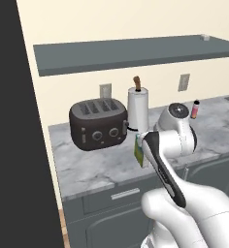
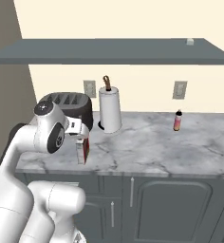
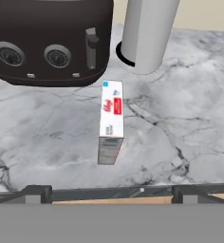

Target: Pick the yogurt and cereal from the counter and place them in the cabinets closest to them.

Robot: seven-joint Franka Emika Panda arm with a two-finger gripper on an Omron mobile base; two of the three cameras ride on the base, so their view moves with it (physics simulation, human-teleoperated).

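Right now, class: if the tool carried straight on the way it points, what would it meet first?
Most likely the cereal, standing upright on the counter directly ahead of the open tool. Depth is unclear, but nothing seems to lie between them.

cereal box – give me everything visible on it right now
The cereal box is a small, slim rectangular carton, cardboard by its look. Its narrow white top carries a red logo patch and small print; one face reads red from the right base view, green and blue from the left. It stands upright on the marble counter near the front edge, in front of the toaster and paper-towel roll, touching neither. Nothing grips it.
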